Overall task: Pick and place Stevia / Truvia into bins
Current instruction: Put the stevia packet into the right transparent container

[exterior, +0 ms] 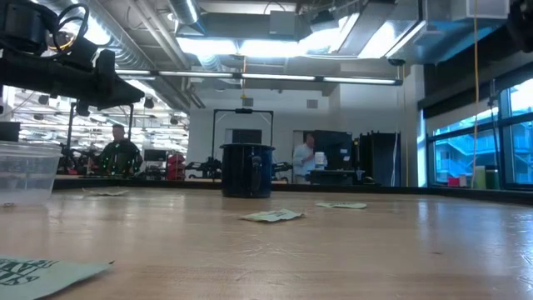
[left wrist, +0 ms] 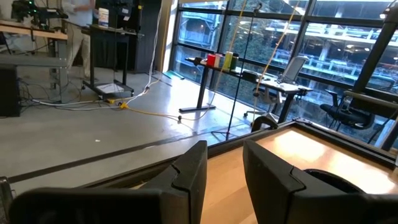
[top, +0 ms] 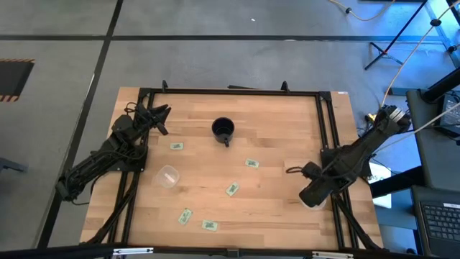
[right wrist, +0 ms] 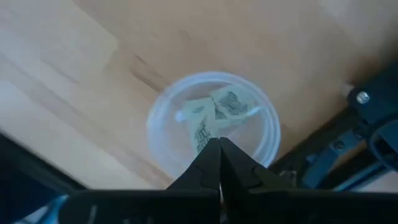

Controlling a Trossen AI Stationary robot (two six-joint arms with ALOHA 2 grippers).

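A wooden surface (top: pixel 273 144) seen from above, with a dark robot arm at each side.

The right end effector (right wrist: pixel 219 163) points straight down over a clear plastic cup (right wrist: pixel 214 124) that stands at the right edge of the surface, beside the black frame. Its fingers are pressed together with nothing between them. About three pale green and white sweetener sachets (right wrist: pixel 214 112) lie crumpled in the bottom of this cup. That position suits dropping a sachet straight into the cup from above.

The left end effector (left wrist: pixel 224 174) is raised at the far left corner of the surface and aimed out into the room. Its fingers stand a narrow gap apart and hold nothing, so this arm appears to be waiting clear of the work.

A second clear cup (top: pixel 167 176) stands near the left side and looks empty, within the left arm's reach. Five sachets still lie flat and scattered on the surface: one (top: pixel 176 146) near the left arm, one (top: pixel 251 163) right of centre, one (top: pixel 231 189) in the middle, and two (top: pixel 185 216) (top: pixel 209 226) near the front edge. A black mug (top: pixel 223 130) stands toward the back, apart from all of them.

Roughly a third of the sachets in view appear binned.
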